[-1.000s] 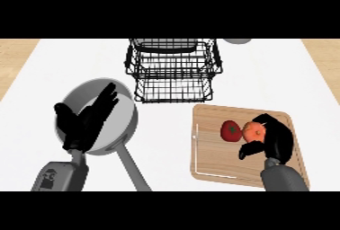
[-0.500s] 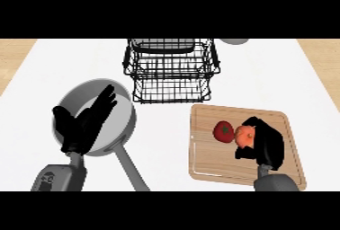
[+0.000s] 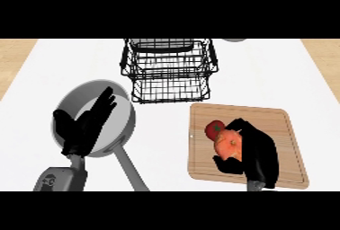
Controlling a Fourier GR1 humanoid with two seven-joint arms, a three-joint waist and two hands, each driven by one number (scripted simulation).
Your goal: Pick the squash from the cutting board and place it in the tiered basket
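1. White worktop (image 3: 279, 76) fills the head view, with a wood-coloured strip (image 3: 13, 63) along each side edge.
2. The right robot hand (image 3: 257, 150) comes up from the lower edge over the board (image 3: 279, 130), with only a sliver of its grey forearm showing below it. The hand lies against the squash's right side. Its fingers (image 3: 240, 124) curl over the far side of the squash and its thumb (image 3: 223, 162) hooks under the near side, so the hand is closed round it.
3. The left robot hand (image 3: 83, 130) is at the left, above the pan (image 3: 83, 96). It is open, with straight fingers fanned and pointing up and to the right and the thumb splayed out to the left. It holds nothing. Its grey forearm (image 3: 60, 177) rises from the lower left corner.
4. A round mark sits on the left forearm, too small to read.
5. The squash (image 3: 228, 143) is orange and lies on the left half of the board, inside the right robot hand's grasp. The hand hides its right side, so I cannot tell its long axis or which way it points.
6. A red fruit (image 3: 213, 129) sits on the board just beside the squash, at its upper left, and seems to touch it.
7. The basket (image 3: 171, 91) is black wire in tiers and stands at the top centre, beyond the board's far left corner and apart from it.
8. The pan is grey and round, and its handle (image 3: 129, 173) runs down and to the right toward the lower edge.
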